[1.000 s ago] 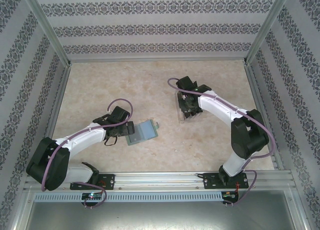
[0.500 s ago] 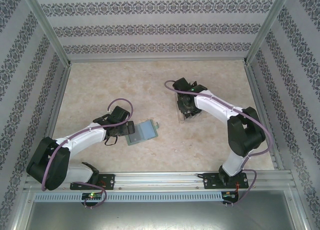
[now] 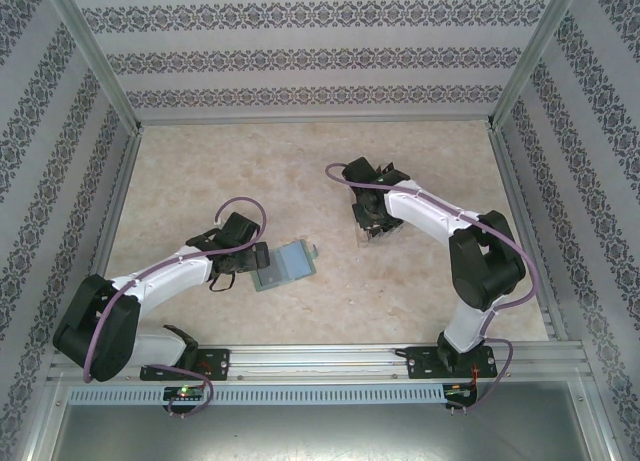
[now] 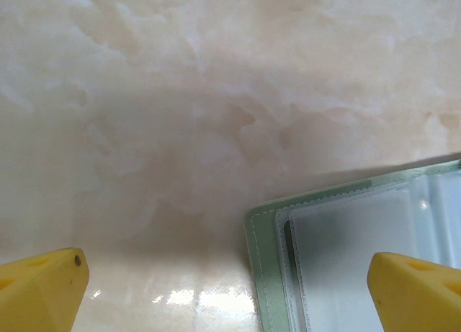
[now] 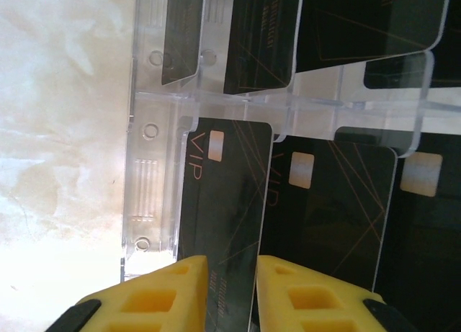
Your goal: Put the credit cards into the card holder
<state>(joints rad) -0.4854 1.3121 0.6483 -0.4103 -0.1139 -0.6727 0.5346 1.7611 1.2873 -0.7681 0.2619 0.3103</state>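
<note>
The card holder is a sage-green case lying open on the table, its clear inner sleeves facing up; its corner shows in the left wrist view. My left gripper hangs wide open just left of it, one yellow fingertip over the sleeves and nothing between the fingers. Several black credit cards stand in a clear slotted tray. My right gripper reaches down into that tray, its yellow fingers parted around the nearest edge of one credit card marked VIP.
Patterned walls and aluminium posts close in the marble table on three sides. A metal rail with both arm bases runs along the near edge. Bare tabletop lies between the card holder and the tray.
The right arm has shifted slightly left, and its fingers have drawn closer together around the card. The left arm and the card holder have stayed put.
</note>
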